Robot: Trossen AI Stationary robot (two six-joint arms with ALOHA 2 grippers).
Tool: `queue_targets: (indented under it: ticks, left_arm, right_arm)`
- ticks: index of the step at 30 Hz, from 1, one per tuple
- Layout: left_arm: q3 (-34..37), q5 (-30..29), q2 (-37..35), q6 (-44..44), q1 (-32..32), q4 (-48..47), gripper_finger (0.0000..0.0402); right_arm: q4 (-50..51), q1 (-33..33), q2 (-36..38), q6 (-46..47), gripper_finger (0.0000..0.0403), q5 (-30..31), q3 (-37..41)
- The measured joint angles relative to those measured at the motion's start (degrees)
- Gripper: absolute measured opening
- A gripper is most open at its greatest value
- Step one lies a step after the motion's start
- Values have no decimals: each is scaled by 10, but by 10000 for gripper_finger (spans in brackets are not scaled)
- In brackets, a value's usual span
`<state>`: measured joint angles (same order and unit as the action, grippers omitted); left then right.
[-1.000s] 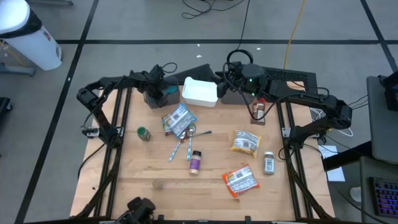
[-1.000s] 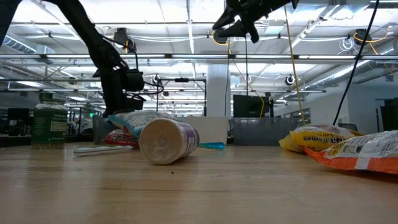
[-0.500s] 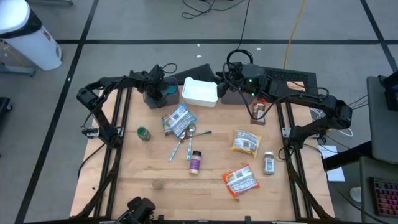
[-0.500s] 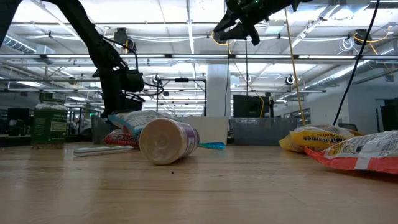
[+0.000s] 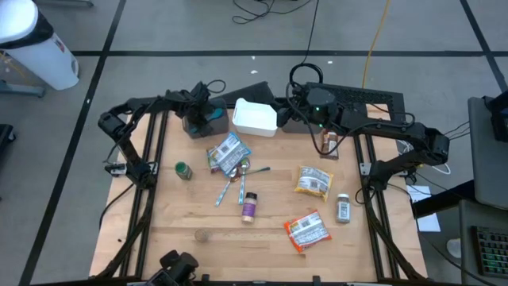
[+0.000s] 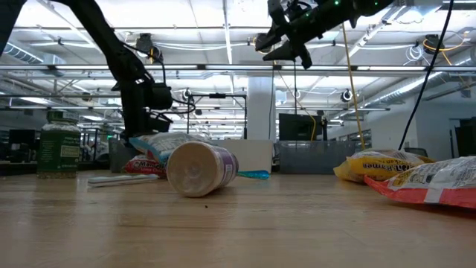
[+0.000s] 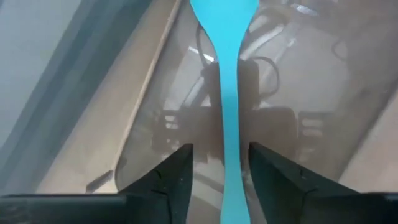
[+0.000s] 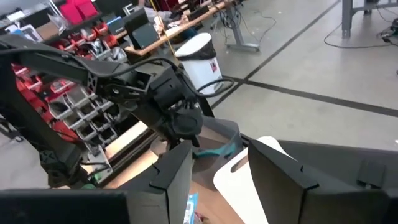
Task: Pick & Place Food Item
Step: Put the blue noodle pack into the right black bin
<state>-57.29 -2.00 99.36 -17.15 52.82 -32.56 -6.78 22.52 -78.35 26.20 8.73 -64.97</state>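
My left gripper (image 5: 200, 111) is open at the table's far left, down inside a grey container (image 5: 208, 123). A teal utensil (image 7: 227, 37) lies in that container, and its thin handle runs between my two fingers with a gap on each side. My right gripper (image 5: 295, 107) is open and empty, high above the table just right of a white bin (image 5: 255, 117). In the low view it hangs near the top (image 6: 282, 48). Food packets lie flat on the table: a blue-white pair (image 5: 228, 152), a yellow bag (image 5: 313, 181) and an orange bag (image 5: 306, 230).
Small jars stand or lie at the left (image 5: 184, 170), middle (image 5: 249, 208), right (image 5: 344, 208) and far right (image 5: 330, 141). Spoons (image 5: 234, 183) lie at the centre. Bare wood shows at the near left.
My right gripper has dropped a little and tipped, staying high beside the white bin. Its fingers stay apart.
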Motion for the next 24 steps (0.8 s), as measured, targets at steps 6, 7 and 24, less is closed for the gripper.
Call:
queue_targets:
  ticks: [6, 7, 24]
  left_arm:
    - [-73, 5, -34, 27, -2, -74, 183]
    - [-90, 10, -43, 37, -2, -90, 182]
    - [-112, 262, -321, 215, -124, -106, 170]
  right_arm:
    - [-36, 0, 0, -25, 152, 1, 8]
    - [-42, 0, 0, -29, 152, 1, 10]
    - [-97, -5, 0, 29, 152, 2, 30]
